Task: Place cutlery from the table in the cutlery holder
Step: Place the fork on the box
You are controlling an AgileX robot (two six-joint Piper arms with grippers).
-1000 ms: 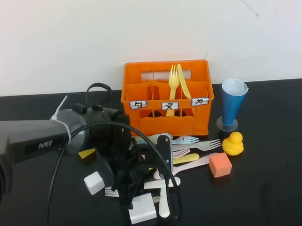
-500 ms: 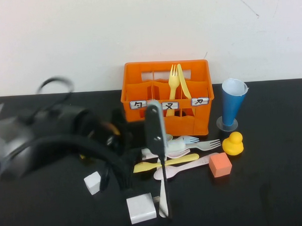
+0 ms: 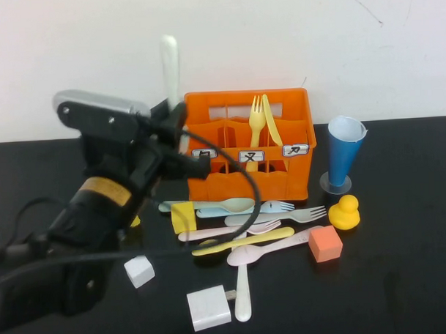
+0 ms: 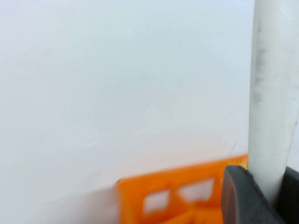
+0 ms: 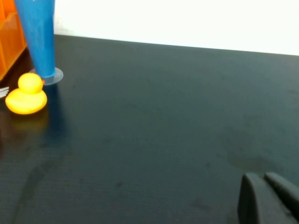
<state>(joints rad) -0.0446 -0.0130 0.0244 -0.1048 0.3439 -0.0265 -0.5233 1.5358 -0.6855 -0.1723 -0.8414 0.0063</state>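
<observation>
The left gripper [image 3: 176, 132] has its fingers [image 4: 243, 196] closed on the lower end of a cream utensil [image 3: 169, 62], which stands almost upright above them. Held that way, by the judgement of the pose, the piece can be dropped end-first into a compartment of the cutlery holder [image 3: 248, 144], which sits at the middle of the counter's far edge with the gripper just off its left wall. A yellow fork [image 3: 256, 118] and a yellow knife [image 3: 271, 121] already stand in the holder.

The rest of the cutlery [image 3: 247, 225] lies in a loose heap on the counter [image 3: 403, 278] just in front of the holder, so most of the job seems left.

The left wrist view shows the dark finger pressed against the cream shaft, which the high view shows rising above the gripper. The right wrist view alone shows the right gripper [image 5: 268, 198], held well above bare counter toward the right edge, fingers together and empty, with the rubber duck [image 5: 25, 95] and blue cup [image 5: 37, 37] well apart from it.
</observation>
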